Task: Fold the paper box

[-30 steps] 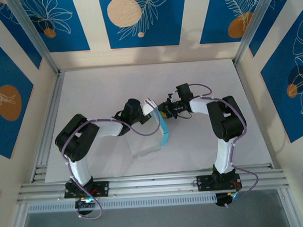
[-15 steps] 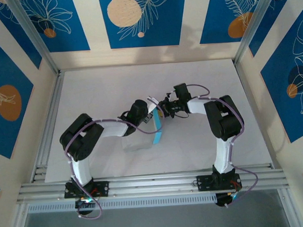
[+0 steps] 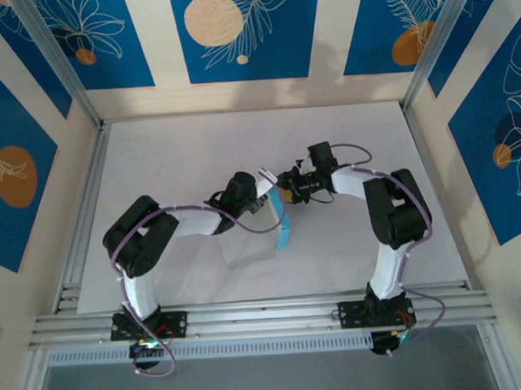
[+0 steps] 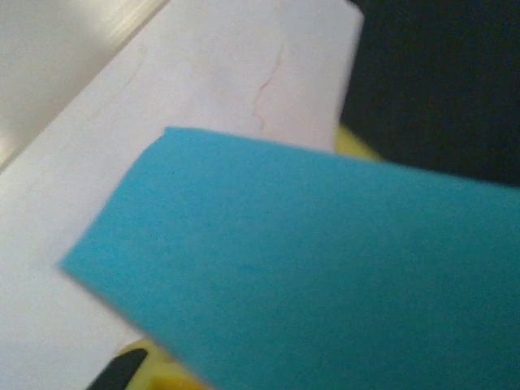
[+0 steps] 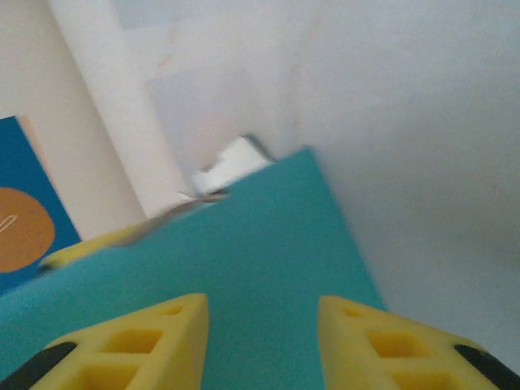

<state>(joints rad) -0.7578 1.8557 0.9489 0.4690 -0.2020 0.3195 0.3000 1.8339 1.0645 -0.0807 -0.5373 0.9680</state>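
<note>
At the middle of the tabletop the paper box stands with its blue flap raised, the right fingers have just drawn back slightly and stand apart holding nothing, and the left fingers' hold cannot be told, so this fold probably needs regripping.

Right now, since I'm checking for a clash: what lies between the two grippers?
The thin card paper box, light blue one side, white the other, stands between the left gripper and right gripper, seen in the top view.
</note>
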